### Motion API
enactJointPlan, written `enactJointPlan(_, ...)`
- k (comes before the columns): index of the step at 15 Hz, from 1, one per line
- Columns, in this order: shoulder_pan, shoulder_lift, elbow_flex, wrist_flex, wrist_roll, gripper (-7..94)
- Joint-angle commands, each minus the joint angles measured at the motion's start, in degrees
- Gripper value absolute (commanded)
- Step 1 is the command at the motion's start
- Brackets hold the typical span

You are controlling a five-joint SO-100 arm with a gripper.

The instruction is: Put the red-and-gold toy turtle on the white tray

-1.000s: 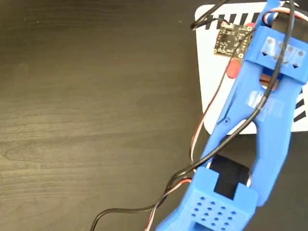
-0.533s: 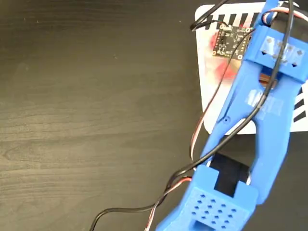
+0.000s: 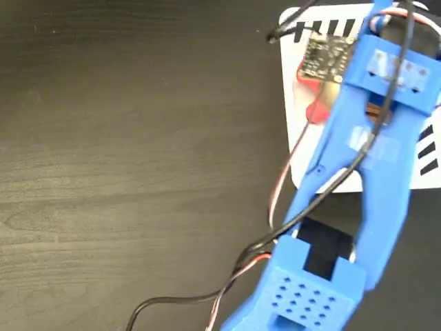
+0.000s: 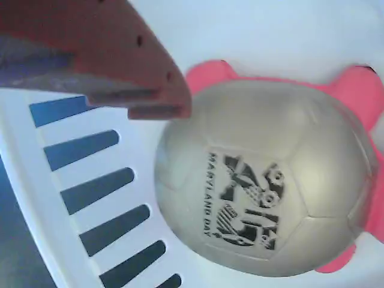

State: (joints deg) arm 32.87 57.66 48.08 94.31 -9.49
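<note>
Now the red-and-gold toy turtle (image 4: pixel 264 180) lies on the white tray (image 4: pixel 54 198), just beside its striped edge. One finger (image 4: pixel 120 60) hangs above it, gripping nothing; the jaws' spread is unclear. Release looks done; next, lift clear.

Dark wood-grain table (image 3: pixel 124 158), bare surface

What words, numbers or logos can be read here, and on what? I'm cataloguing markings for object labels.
"MARYLAND DAY": printed in black along the logo on the red-and-gold toy turtle shell, wrist view.
The logo's large stylised black characters: too ornate to read surely.
The white tray: dark stripes only, no text.
The circuit board on the arm, fixed view: markings too small to read.
</note>
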Motion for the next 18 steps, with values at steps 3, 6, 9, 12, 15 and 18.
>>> enactJointPlan(3, -1.14, 11.60, -0.18, -5.01, 6.94, 0)
enactJointPlan(6, -5.89, 25.84, 6.50, -15.21, 15.73, 0)
enactJointPlan(9, -14.94, 43.07, 25.75, -31.11, 20.48, 0)
enactJointPlan(12, -25.40, 62.14, 57.74, -53.70, 21.53, 0)
enactJointPlan(15, -34.28, 75.06, 79.01, -61.17, 19.34, 0)
enactJointPlan(18, -39.99, 91.14, 98.79, -62.40, 15.64, 0)
